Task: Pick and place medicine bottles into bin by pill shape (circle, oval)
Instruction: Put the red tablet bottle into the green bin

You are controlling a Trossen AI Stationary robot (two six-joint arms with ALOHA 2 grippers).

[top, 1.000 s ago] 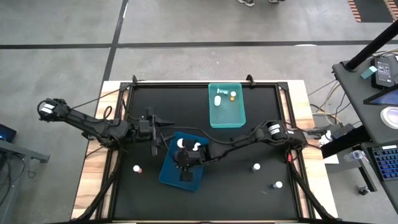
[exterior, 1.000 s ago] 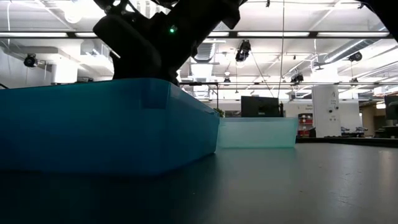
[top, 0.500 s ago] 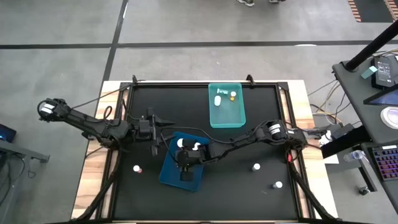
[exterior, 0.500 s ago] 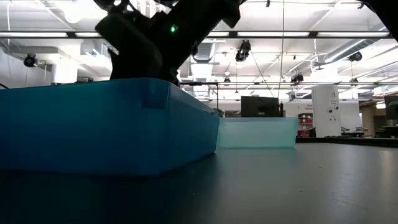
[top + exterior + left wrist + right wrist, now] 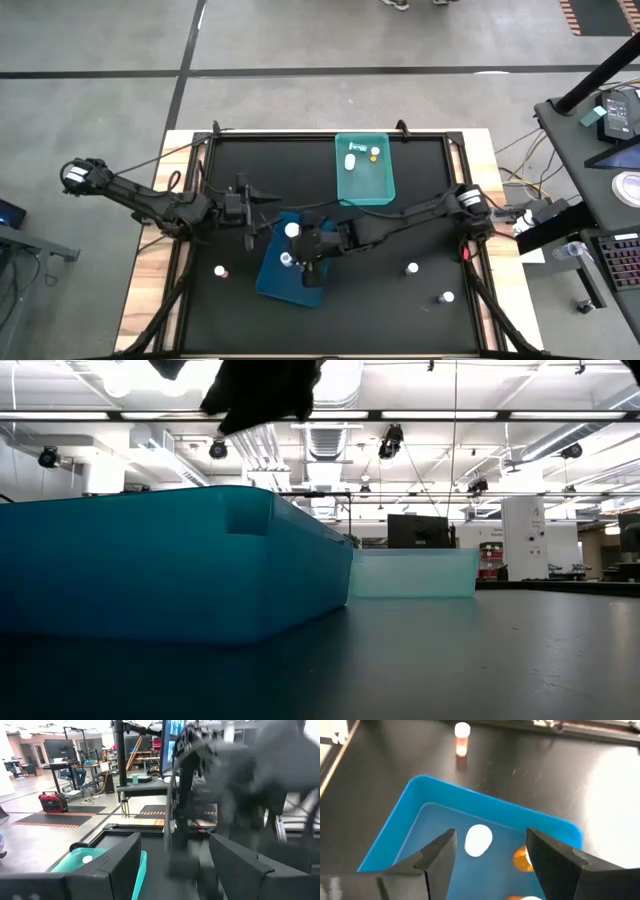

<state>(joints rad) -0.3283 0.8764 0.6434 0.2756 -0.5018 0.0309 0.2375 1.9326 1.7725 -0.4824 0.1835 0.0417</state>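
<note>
My right gripper [image 5: 490, 846] hangs open over the blue bin [image 5: 290, 268], pointing slantwise down, with nothing between its fingers. Below it in that bin lie a white bottle [image 5: 479, 840] and an amber one [image 5: 520, 859]; the high view shows two white caps there [image 5: 291, 230] [image 5: 286, 261]. Another amber bottle [image 5: 462, 739] stands on the table left of the bin [image 5: 219, 271]. Two more bottles [image 5: 411, 268] [image 5: 447, 297] stand on the table's right half. The teal bin [image 5: 365, 170] at the far side holds several bottles. My left gripper [image 5: 172, 857] waits open and level, left of the blue bin [image 5: 262, 213].
The two bins stand close together, the teal one's near end just beyond the blue one's far right corner [image 5: 350, 575]. My right arm [image 5: 400, 215] reaches across the table's middle from the right. A raised frame [image 5: 300, 135] runs along the mat's edges.
My right gripper has risen out of the blue bin, from down between its walls to well above its rim, and drawn a little toward the table's right. A white-capped bottle now shows in the bin where the gripper stood.
</note>
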